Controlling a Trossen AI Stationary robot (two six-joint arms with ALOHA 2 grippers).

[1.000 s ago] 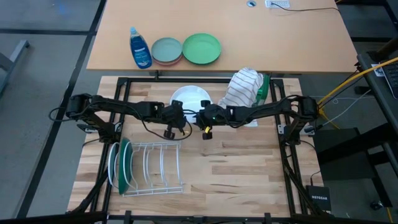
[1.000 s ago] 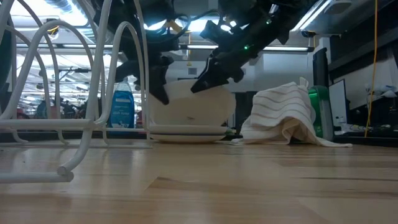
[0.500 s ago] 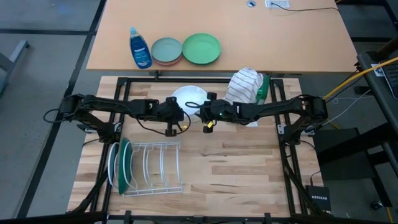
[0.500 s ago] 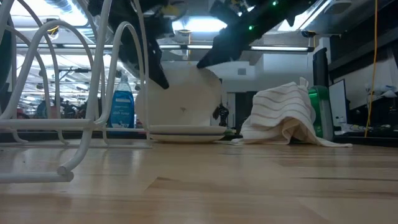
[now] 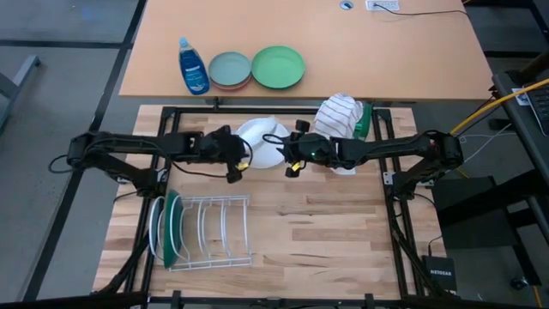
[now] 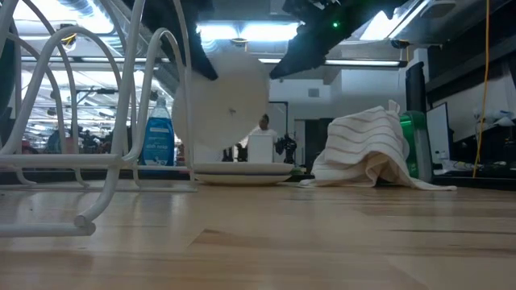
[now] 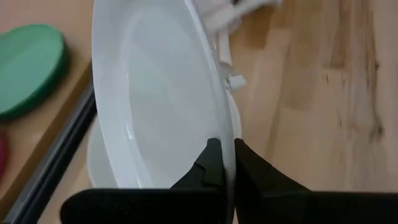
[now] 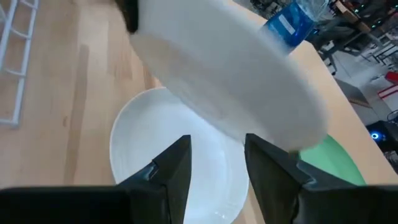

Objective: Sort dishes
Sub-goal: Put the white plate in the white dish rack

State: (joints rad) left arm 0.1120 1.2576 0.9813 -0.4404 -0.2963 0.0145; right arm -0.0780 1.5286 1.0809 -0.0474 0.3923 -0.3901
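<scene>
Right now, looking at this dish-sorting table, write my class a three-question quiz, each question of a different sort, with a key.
1. True or false: the left claw is pinching the rim of the lifted white plate.
2. Multiple choice: what already stands in the wire rack?
A. a soap bottle
B. a dark green plate beside a white one
C. a striped towel
3. Fill in: directly below the raised plate, on the table, lies another white ____.

Key:
1. True. The left claw is shut on the plate's edge and holds it tilted in the air; the right claw is open just beside it.
2. B
3. plate
</scene>
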